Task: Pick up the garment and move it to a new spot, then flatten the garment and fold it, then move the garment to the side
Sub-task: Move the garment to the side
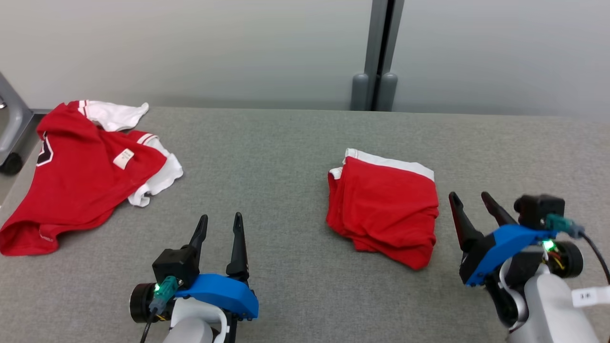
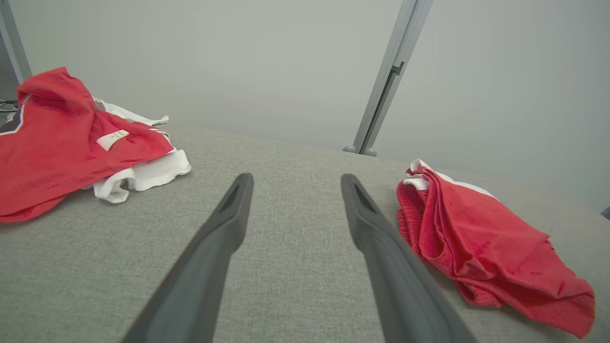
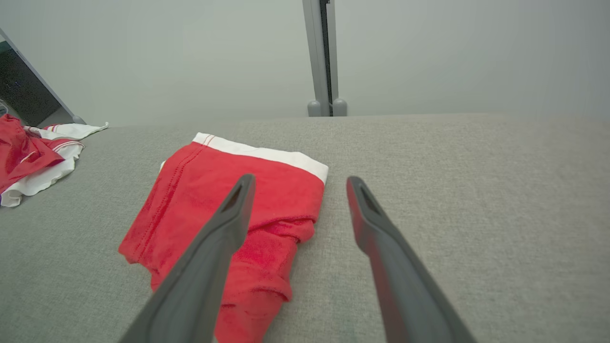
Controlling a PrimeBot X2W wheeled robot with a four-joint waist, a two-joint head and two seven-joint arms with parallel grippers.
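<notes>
white tag on red shirt, writing unreadable.

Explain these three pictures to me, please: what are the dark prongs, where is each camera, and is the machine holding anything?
This is a two-armed robot at a grey cloth-covered table. The wide picture comes from a camera on its head, looking down. The dark prongs are the fingers of its left gripper and right gripper. The other two pictures come from cameras on each wrist, looking along those fingers. Both grippers are open and hold nothing. On the table lie a folded red garment with a white band, close to the right gripper, and a crumpled red and white shirt at the far left.
</notes>
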